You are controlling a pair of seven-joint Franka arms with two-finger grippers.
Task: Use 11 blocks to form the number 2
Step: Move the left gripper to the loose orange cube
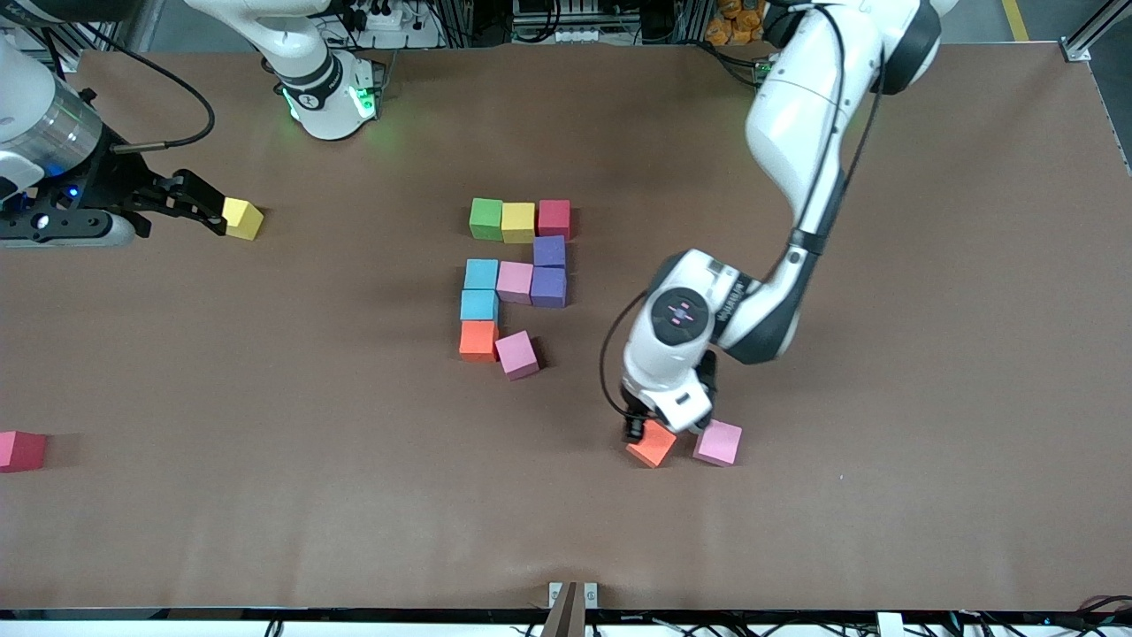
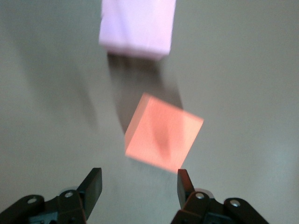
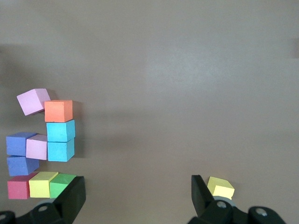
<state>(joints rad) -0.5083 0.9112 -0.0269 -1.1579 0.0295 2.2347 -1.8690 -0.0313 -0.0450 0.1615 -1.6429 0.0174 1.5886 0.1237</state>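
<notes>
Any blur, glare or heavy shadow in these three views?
Left wrist view: soft, the orange cube and pink cube smeared, a dark shadow between them. Right wrist view: sharp, even light. Front view: sharp, green base-light glow on the table.

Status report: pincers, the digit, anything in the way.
Left pincer open, low over loose orange block. Right pincer open, high above the table, waiting. Digit unfinished; last pink block sits crooked. Nothing blocking.
</notes>
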